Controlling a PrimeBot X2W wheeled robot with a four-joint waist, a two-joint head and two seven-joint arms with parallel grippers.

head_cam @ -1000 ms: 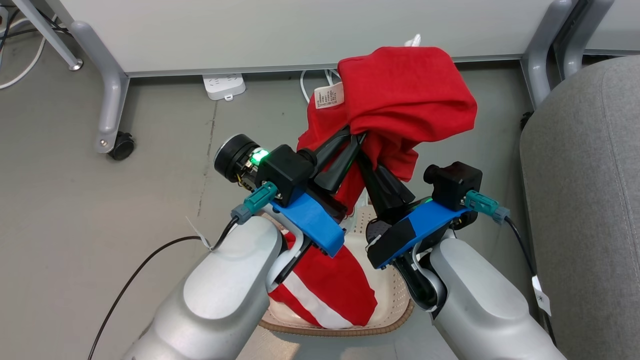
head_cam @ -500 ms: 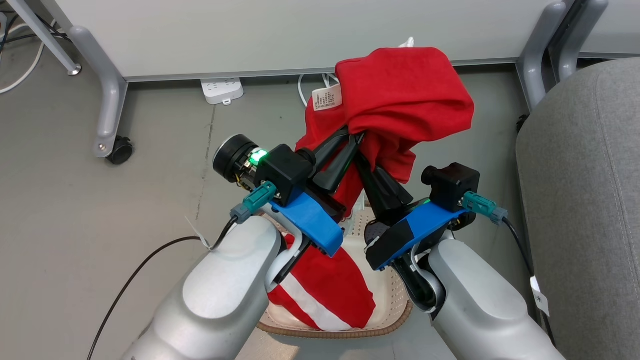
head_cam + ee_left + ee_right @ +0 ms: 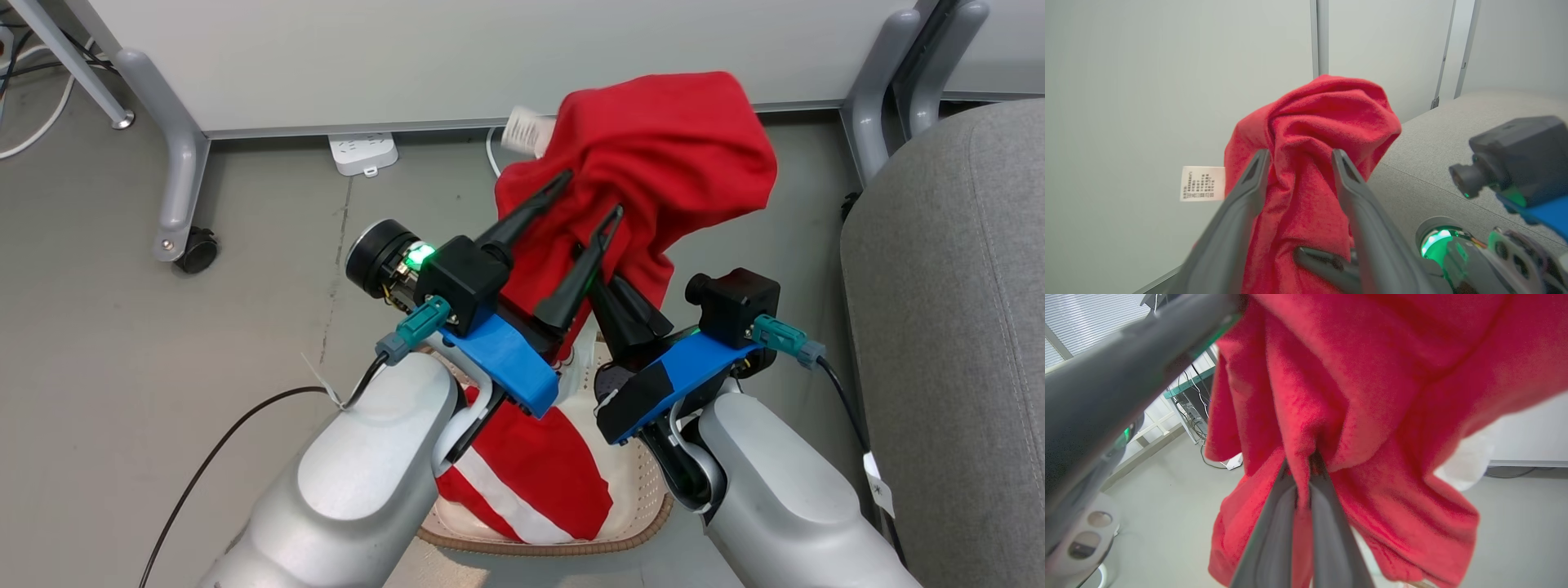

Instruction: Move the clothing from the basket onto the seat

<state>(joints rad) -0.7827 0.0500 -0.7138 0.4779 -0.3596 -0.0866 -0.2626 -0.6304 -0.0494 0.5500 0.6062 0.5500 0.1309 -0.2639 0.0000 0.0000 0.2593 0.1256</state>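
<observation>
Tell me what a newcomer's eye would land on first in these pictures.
A bright red soft fabric garment hangs bunched in mid-air at the head view's upper centre, pinched by the shut right gripper, while the left gripper stands open with cloth between its fingers. Below, a second red garment with a white stripe lies in the cream-white perforated plastic basket. The large light grey fabric seat stands at the right.

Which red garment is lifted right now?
The labelled garment, pinched by the right end effector; the white-striped garment lies in the basket.
</observation>
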